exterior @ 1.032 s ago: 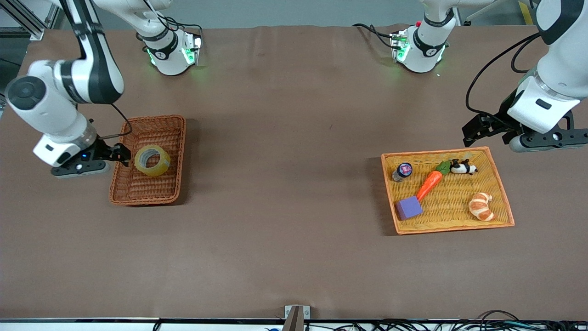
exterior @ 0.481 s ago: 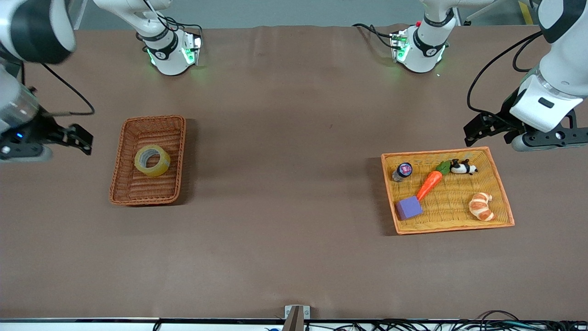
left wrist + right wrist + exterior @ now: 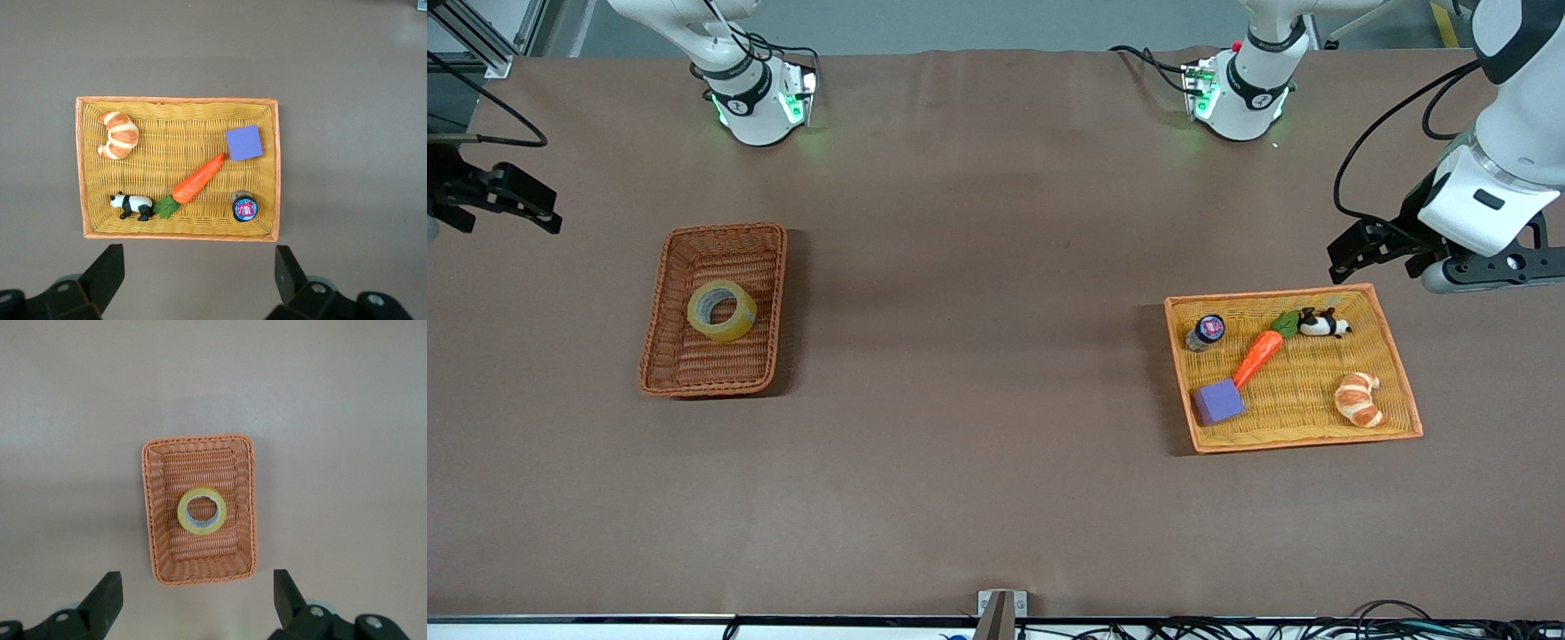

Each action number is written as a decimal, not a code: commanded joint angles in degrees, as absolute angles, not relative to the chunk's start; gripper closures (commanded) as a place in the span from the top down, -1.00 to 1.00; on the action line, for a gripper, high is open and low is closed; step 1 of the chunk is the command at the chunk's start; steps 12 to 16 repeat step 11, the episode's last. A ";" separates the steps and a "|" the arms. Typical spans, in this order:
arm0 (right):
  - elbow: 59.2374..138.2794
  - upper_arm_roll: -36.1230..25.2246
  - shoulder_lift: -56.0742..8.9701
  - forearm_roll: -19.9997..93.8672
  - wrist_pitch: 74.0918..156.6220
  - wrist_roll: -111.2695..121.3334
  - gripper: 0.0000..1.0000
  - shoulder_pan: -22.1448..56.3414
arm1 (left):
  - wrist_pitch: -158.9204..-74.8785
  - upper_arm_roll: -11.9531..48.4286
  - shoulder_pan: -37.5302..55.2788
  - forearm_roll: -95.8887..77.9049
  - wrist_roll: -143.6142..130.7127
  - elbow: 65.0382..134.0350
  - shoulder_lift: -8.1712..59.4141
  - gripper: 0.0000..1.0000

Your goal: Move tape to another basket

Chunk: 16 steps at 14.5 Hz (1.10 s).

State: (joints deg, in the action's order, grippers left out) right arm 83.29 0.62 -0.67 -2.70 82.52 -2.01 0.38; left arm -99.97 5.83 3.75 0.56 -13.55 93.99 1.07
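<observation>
Front view: brown bench [image 3: 978,356]; yellow tray [image 3: 1398,373] toward left arm's end, carrying croissant [image 3: 1359,399], carrot [image 3: 1259,354], purple block [image 3: 1219,402]. Reddish-brown basket [image 3: 660,329] toward right arm's end, tape [image 3: 721,310] lying flat inside. Left gripper [image 3: 199,273] high over tray's edge, fingers spread, empty. Right gripper [image 3: 197,595] raised over bench beside basket, fingers released.

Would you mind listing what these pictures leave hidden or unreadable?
- Right gripper: front view's edge cuts off its wrist and arm.
- Small jar in the yellow tray: lid print too small to read, either view.
- Tape in the basket: its underside is hidden, front and right wrist views.
- Left gripper: open above the tray's edge.
</observation>
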 commanded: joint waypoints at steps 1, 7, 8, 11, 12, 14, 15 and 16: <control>82.71 0.97 -1.32 -1.67 83.48 -3.78 1.00 -0.09 | -99.93 5.89 3.17 1.67 -13.18 93.87 0.26 0.98; 83.50 0.79 -1.32 -1.67 85.78 -3.34 1.00 -0.18 | -99.93 5.89 3.16 1.58 -13.27 93.69 0.18 0.98; 83.50 0.79 -1.32 -1.67 85.78 -3.25 1.00 -0.18 | -99.93 5.89 3.08 1.58 -13.27 93.78 0.26 0.98; 83.58 0.70 -1.32 -1.67 85.69 -2.90 1.00 -0.18 | -99.93 5.89 3.08 1.58 -13.10 93.69 0.26 0.98; 83.58 0.70 -1.32 -1.67 85.69 -2.90 1.00 -0.18 | -99.93 5.89 3.08 1.58 -13.10 93.69 0.26 0.98; 83.58 0.70 -1.32 -1.67 85.69 -2.90 1.00 -0.18 | -99.93 5.89 3.08 1.58 -13.10 93.69 0.26 0.98; 83.58 0.70 -1.32 -1.67 85.69 -2.90 1.00 -0.18 | -99.93 5.89 3.08 1.58 -13.10 93.69 0.26 0.98; 83.58 0.70 -1.32 -1.67 85.69 -2.90 1.00 -0.18 | -99.93 5.89 3.08 1.58 -13.10 93.69 0.26 0.98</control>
